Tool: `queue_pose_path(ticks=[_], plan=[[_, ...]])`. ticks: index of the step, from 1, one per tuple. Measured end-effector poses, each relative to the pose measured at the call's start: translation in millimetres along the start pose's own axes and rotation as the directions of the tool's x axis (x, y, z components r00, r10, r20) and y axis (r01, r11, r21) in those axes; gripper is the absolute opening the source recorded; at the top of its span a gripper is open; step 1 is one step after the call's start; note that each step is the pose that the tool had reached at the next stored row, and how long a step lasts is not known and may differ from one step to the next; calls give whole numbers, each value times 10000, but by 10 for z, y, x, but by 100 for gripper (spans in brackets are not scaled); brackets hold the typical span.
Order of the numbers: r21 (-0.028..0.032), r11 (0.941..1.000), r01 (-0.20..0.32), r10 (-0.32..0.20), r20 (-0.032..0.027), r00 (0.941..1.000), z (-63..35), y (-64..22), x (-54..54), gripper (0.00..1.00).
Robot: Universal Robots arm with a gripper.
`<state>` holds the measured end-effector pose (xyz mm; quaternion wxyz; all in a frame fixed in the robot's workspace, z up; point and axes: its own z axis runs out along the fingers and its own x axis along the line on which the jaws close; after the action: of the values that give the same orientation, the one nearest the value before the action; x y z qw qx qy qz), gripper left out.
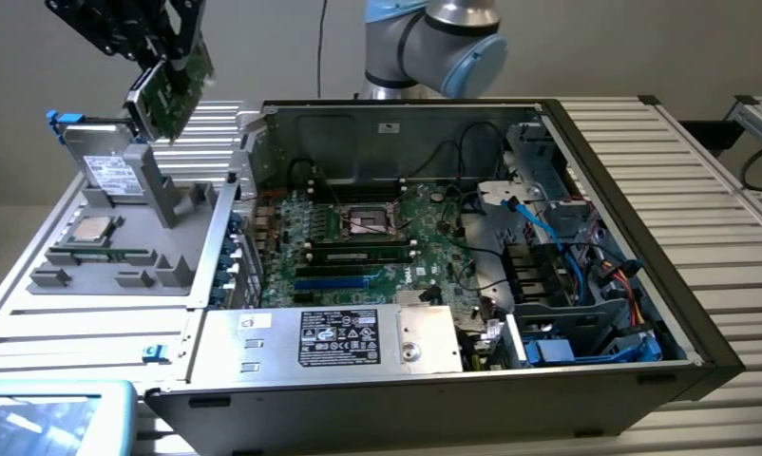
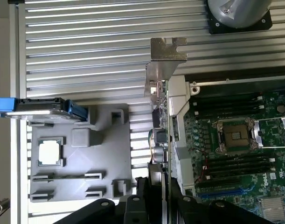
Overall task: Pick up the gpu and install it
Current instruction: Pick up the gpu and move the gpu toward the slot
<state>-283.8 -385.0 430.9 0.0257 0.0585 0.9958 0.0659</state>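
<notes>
The gpu (image 1: 172,90), a thin green card with a silver end bracket, hangs in the air at the exterior view's upper left. It is above the grey parts holder (image 1: 115,271) and clear of it. My gripper (image 1: 163,47) is shut on the card's upper edge. In the wrist view the gpu (image 2: 163,121) appears edge-on, with its bracket at the far end. My gripper (image 2: 163,189) clamps it between dark fingers (image 2: 143,186). The open computer case (image 1: 685,313) with its motherboard (image 1: 426,214) lies to the exterior view's right of the card.
The grey holder carries a boxy drive (image 1: 103,163) with blue tabs, a processor chip (image 1: 96,228) and a narrow memory stick (image 1: 96,255). The board has a blue slot (image 1: 336,282). A power supply (image 1: 336,337) sits at the case's near wall, with cables (image 1: 584,256) on the right.
</notes>
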Motion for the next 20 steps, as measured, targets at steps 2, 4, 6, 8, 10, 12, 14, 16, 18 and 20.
queue_pose_path(ticks=[2, 4, 6, 8, 10, 12, 14, 16, 18, 20], plan=[[1, 10000, -3, 3, -12, 10000, 1, 11, -89, 29], [2, 10000, -3, 3, -17, 10000, 3, 21, -178, 29], [4, 10000, -6, 6, -41, 10000, 8, 31, -267, 29], [13, 10000, -15, 15, -110, 9999, 11, 36, -340, 29], [22, 10000, -24, 24, -181, 9998, 14, 39, -416, 29], [30, 10000, -33, 33, -246, 9997, 17, 36, -492, 29], [40, 10000, -43, 44, -325, 9995, 17, 18, -563, 29], [51, 10000, -54, 56, -418, 9991, 17, -13, -625, 29], [58, 10000, -60, 62, -462, 9989, 21, -38, -705, 29], [58, 10000, -60, 63, -470, 9989, 35, -55, -799, 29]])
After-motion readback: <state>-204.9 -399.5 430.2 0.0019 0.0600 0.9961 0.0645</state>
